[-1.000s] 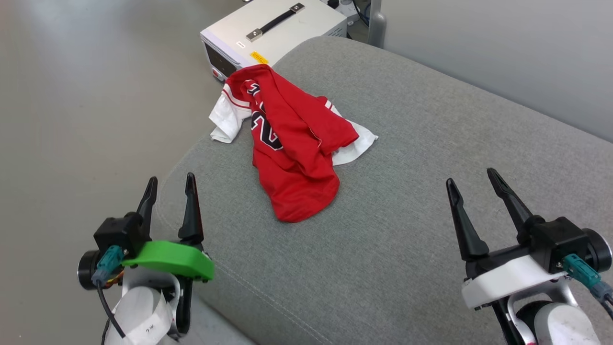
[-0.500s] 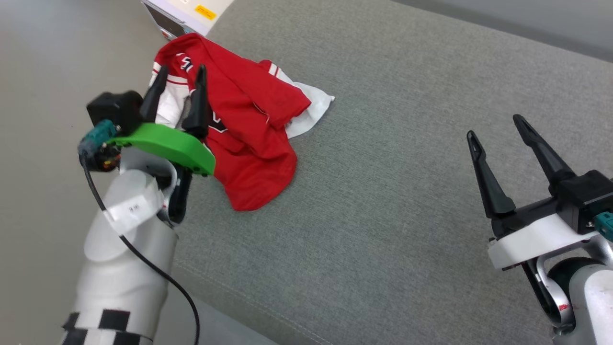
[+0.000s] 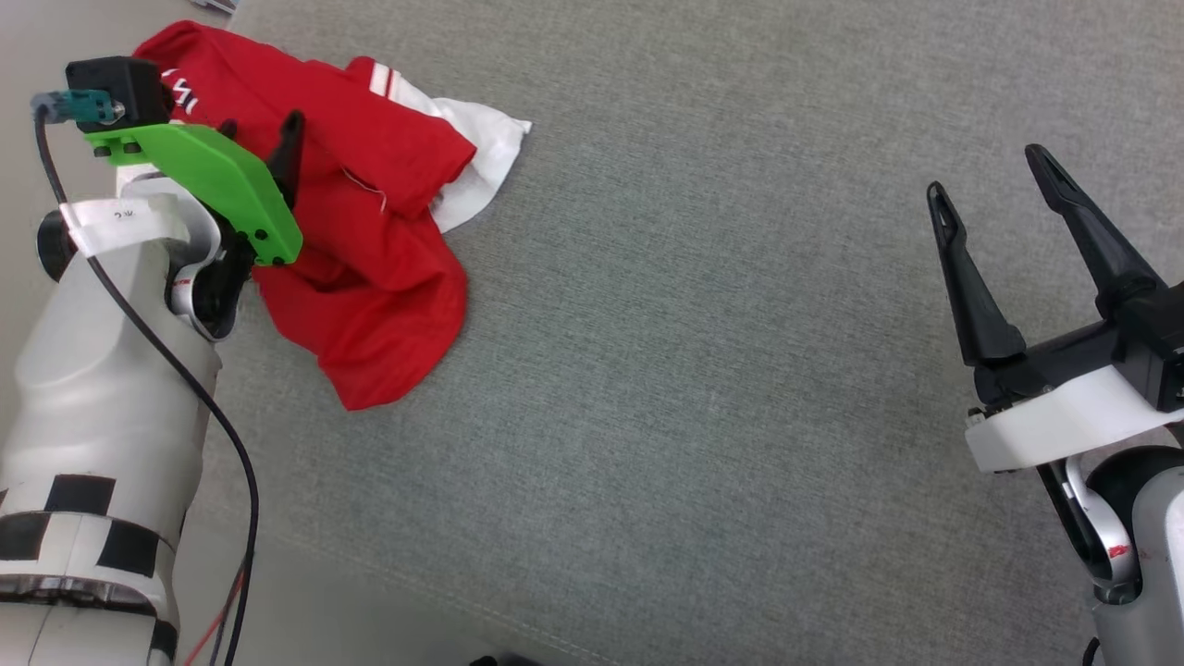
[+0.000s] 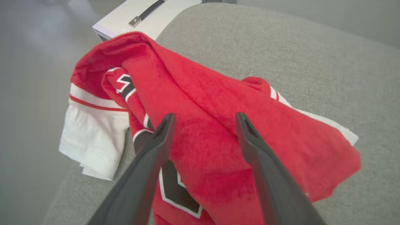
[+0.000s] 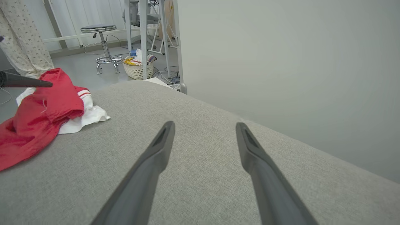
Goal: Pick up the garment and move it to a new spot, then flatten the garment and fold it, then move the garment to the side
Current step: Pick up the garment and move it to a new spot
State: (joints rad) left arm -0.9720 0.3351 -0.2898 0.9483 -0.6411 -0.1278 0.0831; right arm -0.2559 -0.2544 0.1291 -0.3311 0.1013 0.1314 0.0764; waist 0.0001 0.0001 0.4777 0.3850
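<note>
The garment [image 3: 370, 277] is seen crumpled at the grey cushion's [image 3: 694, 370] corner; it's soft and floppy, so a raised red fold is probably best pinched. The left hand [image 4: 205, 116] is held open over it, the right hand [image 3: 985, 169] open too, well apart.

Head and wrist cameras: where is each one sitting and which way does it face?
Head: high, looking down on the grey cushion and red shirt; left gripper over the shirt, right gripper lower right, both open.
Left wrist: looks along its own fingers onto the shirt.
Right wrist: looks along its own fingers across the cushion toward a wall and stool.
Shared: all three show the shirt.
</note>
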